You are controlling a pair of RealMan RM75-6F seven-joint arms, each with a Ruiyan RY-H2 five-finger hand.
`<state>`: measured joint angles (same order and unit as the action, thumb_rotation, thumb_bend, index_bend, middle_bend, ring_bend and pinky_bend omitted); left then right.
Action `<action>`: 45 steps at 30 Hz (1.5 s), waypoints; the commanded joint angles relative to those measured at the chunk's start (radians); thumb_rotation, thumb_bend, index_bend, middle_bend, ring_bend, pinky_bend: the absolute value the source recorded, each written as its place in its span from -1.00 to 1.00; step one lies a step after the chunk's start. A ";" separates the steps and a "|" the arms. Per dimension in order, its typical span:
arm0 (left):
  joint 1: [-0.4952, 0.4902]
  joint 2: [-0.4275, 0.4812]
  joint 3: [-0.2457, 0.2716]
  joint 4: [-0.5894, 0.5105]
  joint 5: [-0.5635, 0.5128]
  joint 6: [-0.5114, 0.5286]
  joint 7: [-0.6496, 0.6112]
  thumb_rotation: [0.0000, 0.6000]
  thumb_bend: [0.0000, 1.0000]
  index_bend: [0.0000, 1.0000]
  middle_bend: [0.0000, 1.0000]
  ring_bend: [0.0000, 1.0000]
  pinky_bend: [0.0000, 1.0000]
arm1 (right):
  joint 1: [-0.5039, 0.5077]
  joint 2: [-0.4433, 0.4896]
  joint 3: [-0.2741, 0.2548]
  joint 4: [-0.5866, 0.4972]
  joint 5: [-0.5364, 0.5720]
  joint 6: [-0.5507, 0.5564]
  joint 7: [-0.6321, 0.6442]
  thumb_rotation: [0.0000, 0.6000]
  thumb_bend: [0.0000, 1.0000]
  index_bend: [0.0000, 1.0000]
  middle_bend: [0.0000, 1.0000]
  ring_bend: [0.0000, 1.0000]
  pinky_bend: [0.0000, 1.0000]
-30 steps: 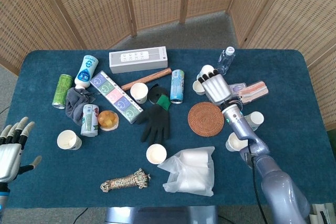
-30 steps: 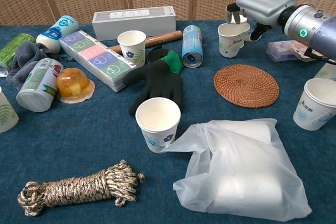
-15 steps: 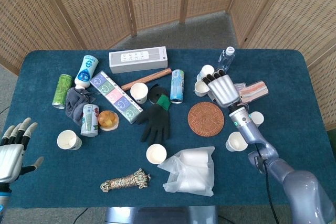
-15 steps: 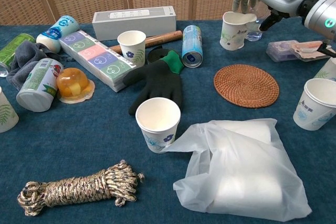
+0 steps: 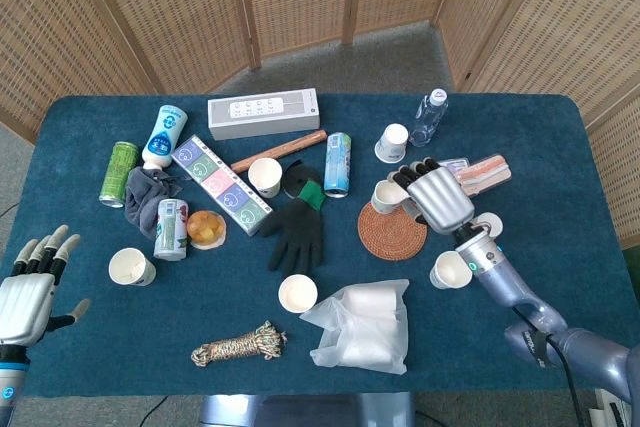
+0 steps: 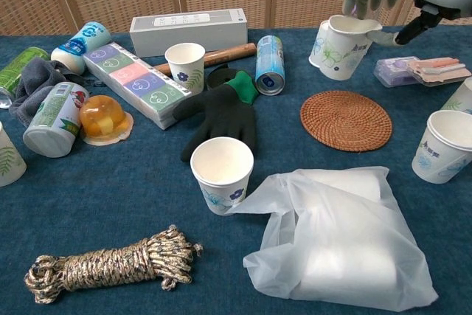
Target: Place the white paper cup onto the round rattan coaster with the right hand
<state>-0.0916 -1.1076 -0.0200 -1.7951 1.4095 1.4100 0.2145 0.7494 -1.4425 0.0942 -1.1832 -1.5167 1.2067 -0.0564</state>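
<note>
I have the white paper cup (image 6: 345,46) clamped at its rim in my right hand (image 5: 440,197), lifted clear of the cloth at the upper right of the chest view. In the head view it hangs over the upper edge of the round rattan coaster (image 6: 345,120), right of centre. Pickup is done, I judge; centring, lowering and release remain. My left hand (image 5: 30,282), lower left, is spread and holds nothing.
</note>
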 commanded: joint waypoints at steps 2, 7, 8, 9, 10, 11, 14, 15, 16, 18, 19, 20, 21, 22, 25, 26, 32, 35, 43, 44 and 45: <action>-0.002 -0.005 0.002 -0.001 0.002 -0.002 0.005 1.00 -0.42 -0.87 -1.00 -1.00 -1.00 | -0.015 0.000 -0.002 -0.021 0.002 -0.007 -0.013 1.00 -0.14 -0.33 -0.13 -0.23 -0.15; -0.005 -0.007 0.004 0.000 0.001 -0.007 0.006 1.00 -0.42 -0.87 -1.00 -1.00 -1.00 | -0.016 -0.026 -0.011 0.001 0.007 -0.043 -0.024 1.00 -0.14 -0.33 -0.13 -0.23 -0.15; -0.004 -0.007 0.003 0.001 0.000 -0.006 0.006 1.00 -0.42 -0.87 -1.00 -1.00 -1.00 | -0.019 -0.030 -0.014 0.005 0.007 -0.047 -0.025 1.00 -0.13 -0.33 -0.13 -0.23 -0.15; -0.003 -0.006 0.003 0.001 -0.002 -0.004 0.005 1.00 -0.42 -0.87 -1.00 -1.00 -1.00 | -0.023 -0.034 -0.019 0.012 0.005 -0.049 -0.026 1.00 -0.13 -0.33 -0.13 -0.23 -0.15; -0.002 -0.006 0.002 0.002 -0.004 -0.003 0.004 1.00 -0.42 -0.87 -1.00 -1.00 -1.00 | -0.027 -0.037 -0.023 0.016 0.003 -0.051 -0.025 1.00 -0.13 -0.33 -0.13 -0.23 -0.15; -0.002 -0.006 0.002 0.002 -0.006 -0.003 0.003 1.00 -0.42 -0.87 -1.00 -1.00 -1.00 | -0.030 -0.039 -0.028 0.019 0.001 -0.053 -0.025 1.00 -0.13 -0.33 -0.13 -0.23 -0.15; -0.005 -0.007 0.001 0.007 -0.011 -0.009 0.002 1.00 -0.42 -0.87 -1.00 -1.00 -1.00 | -0.040 -0.044 -0.039 0.031 -0.006 -0.058 -0.027 1.00 -0.12 -0.33 -0.13 -0.23 -0.15; -0.006 -0.007 0.002 0.008 -0.012 -0.013 0.001 1.00 -0.42 -0.87 -1.00 -1.00 -1.00 | -0.043 -0.046 -0.040 0.038 -0.007 -0.057 -0.027 1.00 -0.13 -0.33 -0.13 -0.23 -0.15; -0.007 -0.008 0.003 0.009 -0.012 -0.015 0.001 1.00 -0.42 -0.87 -1.00 -1.00 -1.00 | -0.045 -0.048 -0.039 0.042 -0.006 -0.058 -0.026 1.00 -0.12 -0.33 -0.13 -0.23 -0.15; -0.008 -0.009 0.003 0.011 -0.013 -0.016 0.003 1.00 -0.42 -0.87 -1.00 -1.00 -1.00 | -0.049 -0.050 -0.036 0.052 -0.002 -0.061 -0.018 1.00 -0.12 -0.33 -0.13 -0.23 -0.15; -0.008 -0.009 0.003 0.011 -0.014 -0.016 0.003 1.00 -0.42 -0.87 -1.00 -1.00 -1.00 | -0.050 -0.050 -0.035 0.056 -0.002 -0.061 -0.016 1.00 -0.12 -0.33 -0.13 -0.23 -0.15; -0.008 -0.010 0.003 0.011 -0.015 -0.017 0.003 1.00 -0.42 -0.87 -1.00 -1.00 -1.00 | -0.051 -0.051 -0.034 0.062 -0.002 -0.060 -0.013 1.00 -0.12 -0.33 -0.13 -0.23 -0.15; -0.008 -0.011 0.003 0.012 -0.016 -0.017 0.004 1.00 -0.42 -0.87 -1.00 -1.00 -1.00 | -0.054 -0.052 -0.034 0.067 -0.001 -0.062 -0.008 1.00 -0.12 -0.33 -0.13 -0.23 -0.15; -0.008 -0.011 0.003 0.013 -0.017 -0.017 0.005 1.00 -0.42 -0.87 -1.00 -1.00 -1.00 | -0.055 -0.052 -0.034 0.070 0.000 -0.064 -0.004 1.00 -0.12 -0.33 -0.13 -0.23 -0.15; -0.010 -0.014 0.005 0.014 -0.018 -0.020 0.008 1.00 -0.42 -0.87 -1.00 -1.00 -1.00 | -0.060 -0.052 -0.036 0.073 -0.005 -0.064 0.004 1.00 -0.12 -0.33 -0.13 -0.23 -0.15; -0.010 -0.015 0.006 0.015 -0.018 -0.022 0.009 1.00 -0.42 -0.87 -1.00 -1.00 -1.00 | -0.062 -0.052 -0.038 0.075 -0.010 -0.061 0.003 1.00 -0.12 -0.33 -0.13 -0.23 -0.15; -0.011 -0.019 0.009 0.016 -0.019 -0.026 0.014 1.00 -0.42 -0.87 -1.00 -1.00 -1.00 | -0.070 -0.060 -0.044 0.079 -0.025 -0.054 0.013 1.00 -0.15 -0.35 -0.16 -0.23 -0.15; -0.011 -0.019 0.010 0.016 -0.017 -0.023 0.014 1.00 -0.42 -0.87 -1.00 -1.00 -1.00 | -0.069 -0.062 -0.040 0.084 -0.023 -0.063 0.024 1.00 -0.22 -0.46 -0.28 -0.23 -0.15; -0.010 -0.016 0.009 0.017 -0.018 -0.021 0.011 1.00 -0.42 -0.87 -1.00 -1.00 -1.00 | -0.071 -0.062 -0.040 0.084 -0.034 -0.063 0.036 1.00 -0.20 -0.55 -0.46 -0.23 -0.15; -0.010 -0.016 0.010 0.017 -0.018 -0.021 0.010 1.00 -0.42 -0.87 -1.00 -1.00 -1.00 | -0.072 -0.061 -0.042 0.083 -0.036 -0.064 0.037 1.00 -0.19 -0.55 -0.46 -0.23 -0.15; -0.010 -0.016 0.010 0.017 -0.018 -0.021 0.010 1.00 -0.42 -0.87 -1.00 -1.00 -1.00 | -0.072 -0.060 -0.043 0.082 -0.040 -0.064 0.035 1.00 -0.17 -0.56 -0.46 -0.23 -0.15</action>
<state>-0.1016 -1.1229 -0.0099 -1.7781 1.3920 1.3892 0.2242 0.6774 -1.5027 0.0515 -1.1008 -1.5559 1.1428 -0.0209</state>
